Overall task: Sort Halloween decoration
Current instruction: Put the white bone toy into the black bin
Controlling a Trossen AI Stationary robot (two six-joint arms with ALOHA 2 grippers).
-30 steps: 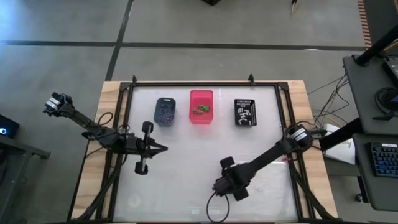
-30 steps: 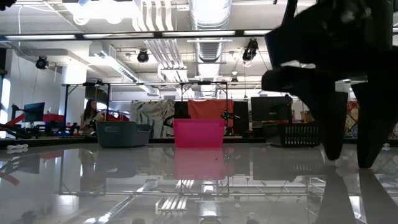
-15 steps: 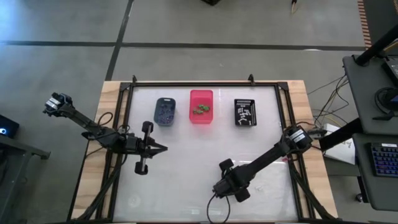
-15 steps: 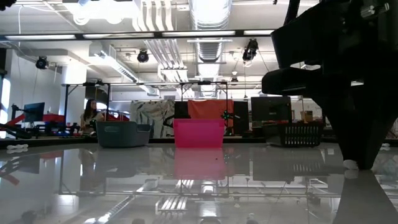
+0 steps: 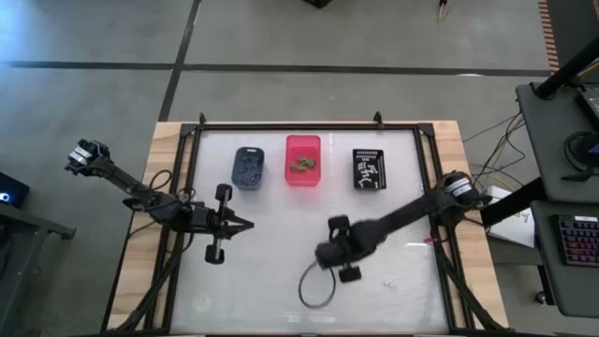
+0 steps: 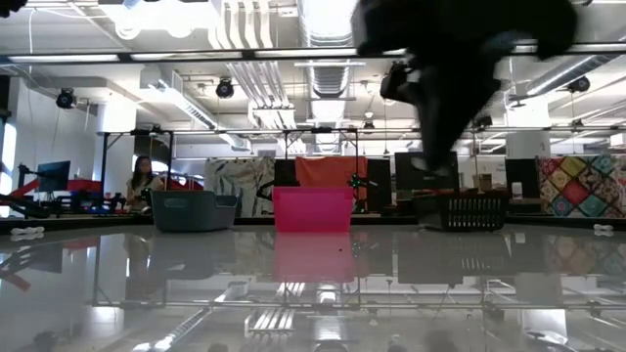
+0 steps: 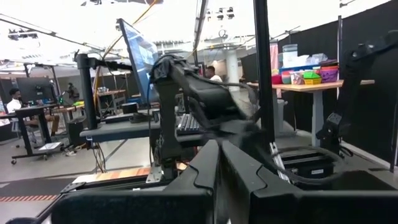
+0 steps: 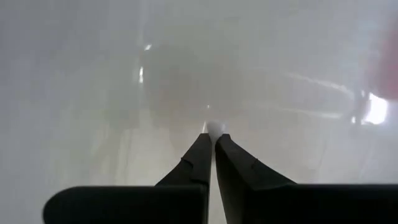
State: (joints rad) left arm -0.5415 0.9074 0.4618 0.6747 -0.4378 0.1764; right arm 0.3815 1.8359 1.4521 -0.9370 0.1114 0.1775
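Halloween decoration: one small white trinket pinched at tips of right tool, fingers closed on it, over the white counter near its middle, front of the bins. Other trinkets already in bins at far side: purple ones in blue-grey bin, green ones in pink bin, white ones in black bin. Few tiny white bits lie on counter nr front right. Left tool shut, empty, held over counter's left side, well apart from bins.
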